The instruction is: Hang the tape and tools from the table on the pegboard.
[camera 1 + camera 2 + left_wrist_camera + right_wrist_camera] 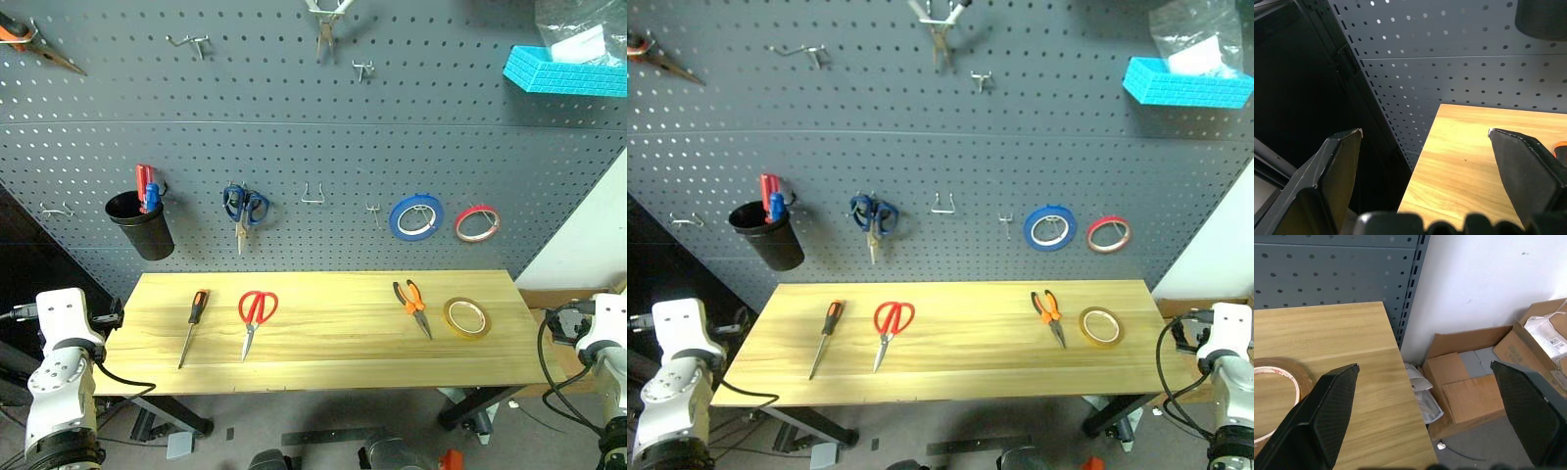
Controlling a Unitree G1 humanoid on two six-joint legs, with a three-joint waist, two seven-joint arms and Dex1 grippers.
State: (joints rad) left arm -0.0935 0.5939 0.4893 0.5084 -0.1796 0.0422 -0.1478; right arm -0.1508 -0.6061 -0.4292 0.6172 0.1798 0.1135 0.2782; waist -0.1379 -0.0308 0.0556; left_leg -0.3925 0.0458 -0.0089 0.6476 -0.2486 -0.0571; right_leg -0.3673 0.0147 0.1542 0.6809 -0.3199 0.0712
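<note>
On the table [323, 367] lie, from left to right, the orange-and-black screwdriver [193, 323], the red-handled scissors [255, 315], the orange-handled pliers [413, 304] and the yellow tape ring [467, 318]. Behind them rises the grey pegboard [294, 127]. My left gripper [1425, 132] hovers open and empty off the table's left end, with the screwdriver's handle [1561, 147] just beyond one finger. Off the table's right end, my right gripper [1425, 365] is open and empty too, the tape [1290, 366] lying beside it.
The pegboard holds a black cup [142, 225] with red and blue screwdrivers, blue scissors [243, 208], a blue tape ring [416, 216], a red tape ring [477, 223] and bare hooks [313, 196]. A blue bin [563, 69] hangs upper right. Cardboard boxes [1474, 377] lie on the floor right of the table.
</note>
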